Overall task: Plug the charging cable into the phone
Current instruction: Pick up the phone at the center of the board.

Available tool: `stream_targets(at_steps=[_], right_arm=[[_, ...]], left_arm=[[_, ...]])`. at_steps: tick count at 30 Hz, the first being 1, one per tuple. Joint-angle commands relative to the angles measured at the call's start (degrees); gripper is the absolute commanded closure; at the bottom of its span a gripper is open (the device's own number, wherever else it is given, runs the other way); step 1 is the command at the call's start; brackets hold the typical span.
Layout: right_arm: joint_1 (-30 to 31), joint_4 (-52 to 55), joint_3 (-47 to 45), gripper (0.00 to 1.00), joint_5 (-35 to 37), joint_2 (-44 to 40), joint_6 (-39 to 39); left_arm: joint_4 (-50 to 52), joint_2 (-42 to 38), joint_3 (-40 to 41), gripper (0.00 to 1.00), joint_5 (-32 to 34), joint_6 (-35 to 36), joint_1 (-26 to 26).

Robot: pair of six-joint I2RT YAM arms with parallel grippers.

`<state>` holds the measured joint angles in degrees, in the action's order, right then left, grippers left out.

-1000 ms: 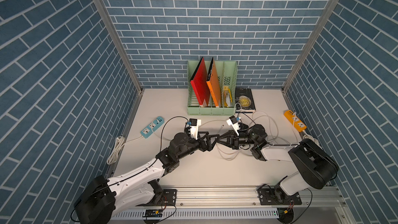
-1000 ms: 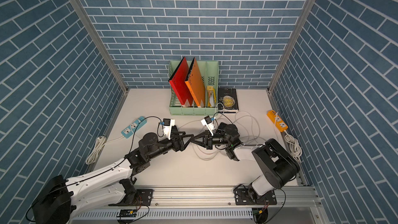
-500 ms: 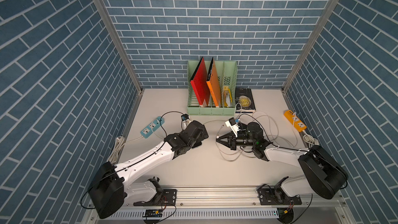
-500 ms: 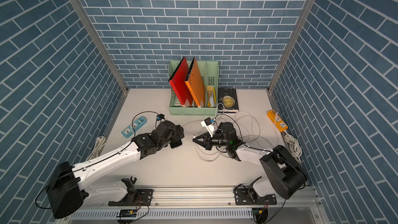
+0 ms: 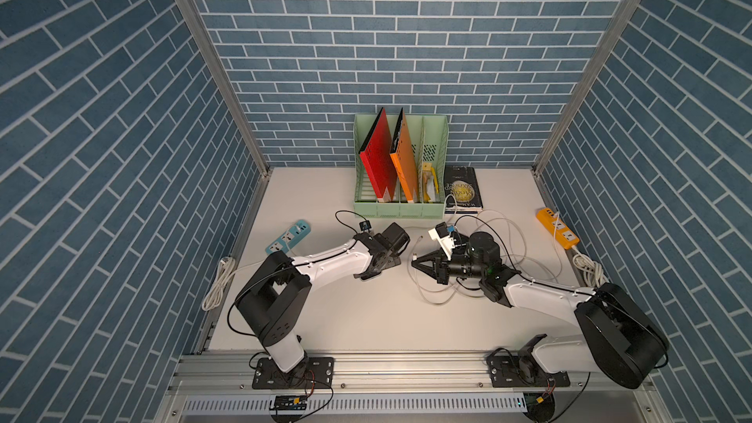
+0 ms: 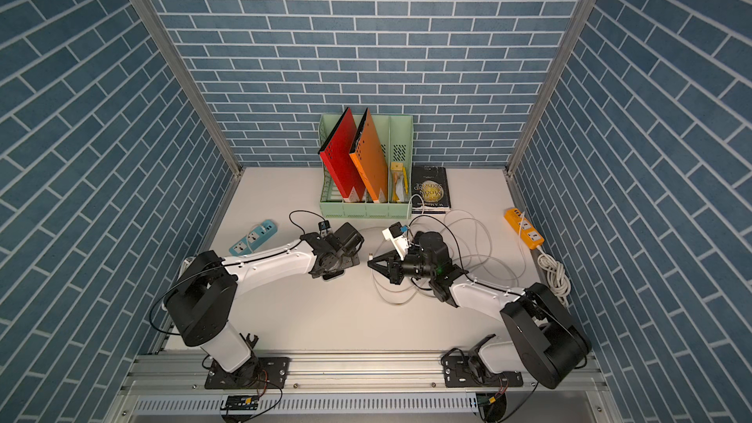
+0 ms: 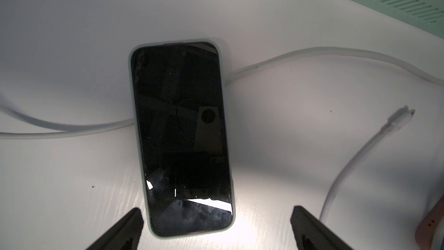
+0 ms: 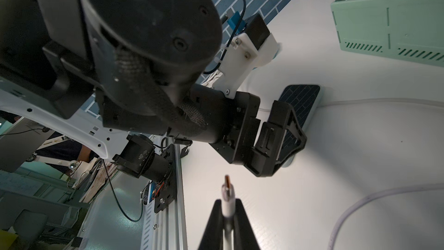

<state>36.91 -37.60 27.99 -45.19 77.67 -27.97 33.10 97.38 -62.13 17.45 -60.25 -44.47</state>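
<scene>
In both top views the right pincer [image 5: 416, 265] is seen closed on the white charging cable [image 5: 435, 302].

Left wrist: the left pincer [image 7: 217, 212] is spread wide, with textured black fingers [image 7: 129, 227] over the glossy phone [image 7: 180, 138]. The phone lies flat on the white table [image 7: 72, 44] in a pale, rounded case.

Right wrist: the metal-tipped plug [image 8: 227, 188] is clamped.

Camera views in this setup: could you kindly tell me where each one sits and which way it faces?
Top views: high at the front, looking down on the table; both arms whole.
Left wrist: above the phone, looking down; open left claw tips.
Right wrist: low, facing the left arm; right claw shut on the cable plug.
Shared: both wrist views show the phone.
</scene>
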Motion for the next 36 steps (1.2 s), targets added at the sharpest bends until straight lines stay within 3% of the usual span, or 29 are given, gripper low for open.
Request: stream_targets(at_steps=[1, 18, 29, 36], right_arm=[[0.1, 1.3, -0.7, 1.0, 1.1, -1.1, 2.5], [0.0, 1.3, -0.7, 1.0, 1.5, 0.3, 2.5], [0.1, 1.5, -0.4, 1.0, 1.6, 1.5, 2.4], [0.1, 1.6, -0.4, 1.0, 1.6, 1.6, 2.4]], left_arm=[[2.7, 1.0, 0.1, 0.0, 0.6, -0.1, 1.8], [-4.5, 5.6, 2.0, 0.0, -6.3, 5.6, 10.4], [-4.9, 11.3, -0.2, 0.01, -6.0, 6.6, 11.3], [-5.1, 12.6, 0.0, 0.18, -5.7, 6.6, 12.1]])
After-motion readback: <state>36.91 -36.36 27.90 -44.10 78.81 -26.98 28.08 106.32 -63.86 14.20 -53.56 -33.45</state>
